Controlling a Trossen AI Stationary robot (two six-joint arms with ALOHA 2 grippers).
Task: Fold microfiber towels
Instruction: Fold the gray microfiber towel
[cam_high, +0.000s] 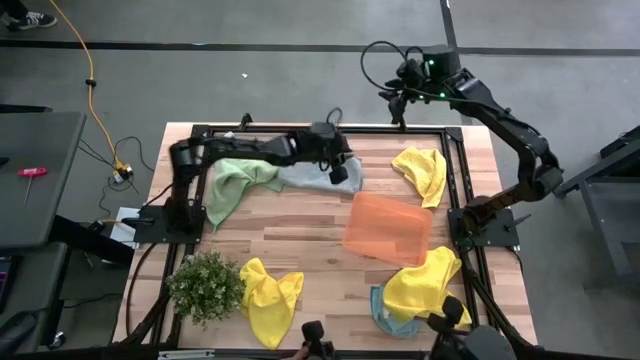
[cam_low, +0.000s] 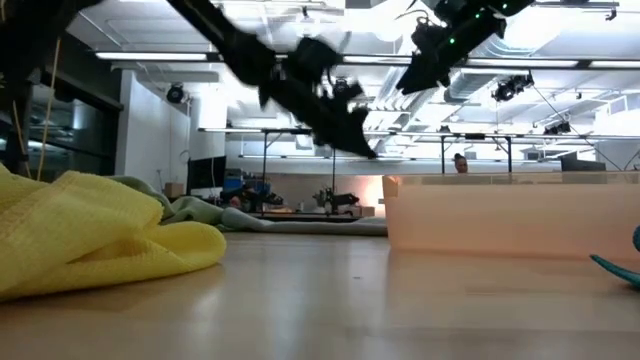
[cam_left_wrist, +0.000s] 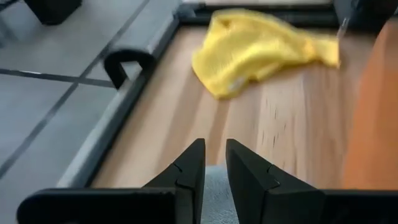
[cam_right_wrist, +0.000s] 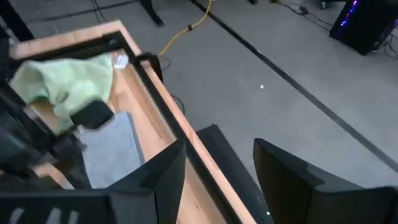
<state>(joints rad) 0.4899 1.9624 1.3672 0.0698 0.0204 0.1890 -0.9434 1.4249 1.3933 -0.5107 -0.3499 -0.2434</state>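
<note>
My left gripper (cam_left_wrist: 214, 163) hangs over the grey towel (cam_high: 305, 177), jaws nearly shut, seemingly gripping it. My right gripper (cam_right_wrist: 217, 165) waits open beyond the table (cam_high: 300, 230).

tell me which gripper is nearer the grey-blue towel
Left. The left gripper hangs right over the grey-blue towel at the table's far edge. The right gripper is raised beyond the far edge, off to the towel's right.

My arms are matte black, jointed tubes with black cables looping off the right one (cam_high: 440, 85) (a green light glows near its wrist). My left jaws (cam_left_wrist: 214, 171) are dark, angular, tapering wedges.
</note>
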